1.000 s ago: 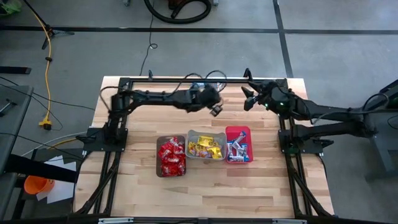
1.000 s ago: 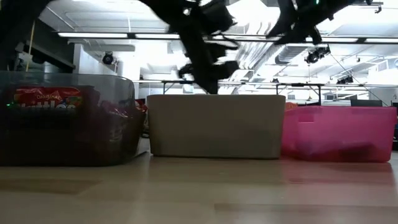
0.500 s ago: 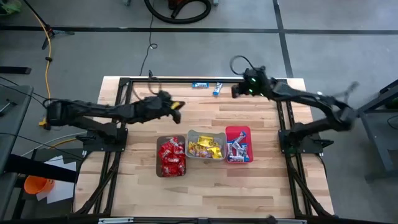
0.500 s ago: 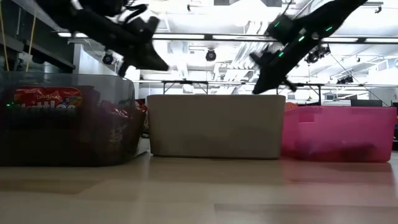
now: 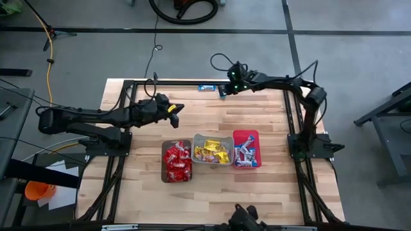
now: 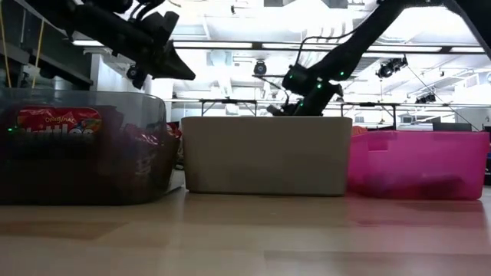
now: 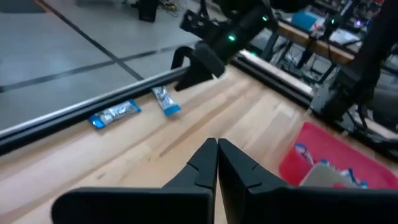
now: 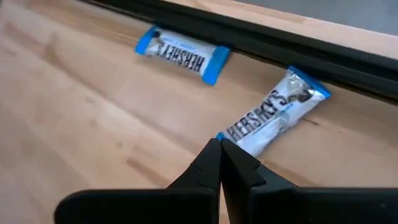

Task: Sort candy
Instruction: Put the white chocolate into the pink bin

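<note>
Two slim blue-and-white candy bars lie flat on the table by its far rail: one (image 8: 273,115) just ahead of my right gripper (image 8: 219,149), the other (image 8: 183,55) farther left. My right gripper (image 5: 226,88) is shut and low over the table, its tips at the nearer bar's end. My left gripper (image 7: 216,149) is shut with nothing in it and hovers left of the table's middle (image 5: 174,107). Red packets fill the brown bin (image 5: 164,168), yellow packets the grey bin (image 5: 196,142), and blue bars the pink bin (image 5: 255,136). My right gripper points its shut fingertips (image 8: 214,155) slanting down at the lower end (image 8: 231,135) of the nearer bar, which lies flat on the wood. I cannot tell whether the tips touch that end.
The three bins stand side by side in a row near the table's middle, toward the near side. A black frame rail (image 5: 192,82) runs along the far edge just behind the two bars. Bare wood lies between the bars and the bins.
My left gripper has drawn back from over the table's middle toward the left edge. My right gripper has moved a short way left near the far edge, come down by the two bars, and shut. The bars have stayed where they were.
</note>
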### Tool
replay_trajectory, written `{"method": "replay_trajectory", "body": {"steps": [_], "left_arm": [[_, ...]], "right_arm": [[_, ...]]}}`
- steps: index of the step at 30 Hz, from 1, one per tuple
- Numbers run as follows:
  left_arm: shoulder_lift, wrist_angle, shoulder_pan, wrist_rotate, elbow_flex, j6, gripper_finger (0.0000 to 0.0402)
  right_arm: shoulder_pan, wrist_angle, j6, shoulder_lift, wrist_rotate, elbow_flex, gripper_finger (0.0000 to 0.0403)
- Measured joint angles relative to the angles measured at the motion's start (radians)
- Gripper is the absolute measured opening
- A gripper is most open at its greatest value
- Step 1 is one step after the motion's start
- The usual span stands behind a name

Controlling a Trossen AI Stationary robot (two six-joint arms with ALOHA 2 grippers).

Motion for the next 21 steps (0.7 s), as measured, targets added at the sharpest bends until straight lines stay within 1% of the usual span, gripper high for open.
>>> {"method": "replay_trajectory", "body": {"steps": [4, 8, 12, 15, 18, 21], "left_arm": [[0.000, -0.051, 0.000, 0.006, 0.000, 0.000, 0.0000], [0.000, -0.081, 0.000, 0.024, 0.000, 0.004, 0.0000], [0.000, -0.092, 0.000, 0.046, 0.000, 0.017, 0.0000], [0.000, -0.103, 0.000, 0.070, 0.000, 0.017, 0.0000], [0.000, -0.112, -0.001, 0.085, 0.000, 0.017, 0.0000], [0.000, -0.121, -0.001, 0.101, 0.000, 0.017, 0.0000]], "right_arm": [[0.000, 0.002, 0.033, 0.051, 0.039, 0.025, 0.0000], [0.000, 0.017, 0.082, 0.099, 0.045, 0.029, 0.0000], [0.001, 0.004, 0.093, 0.130, 0.041, 0.030, 0.0000], [0.012, -0.026, 0.044, 0.128, 0.031, 0.030, 0.0000], [0.037, -0.084, -0.028, 0.111, -0.024, 0.029, 0.0000], [0.076, -0.178, -0.109, 0.093, -0.073, 0.029, 0.0000]]}}
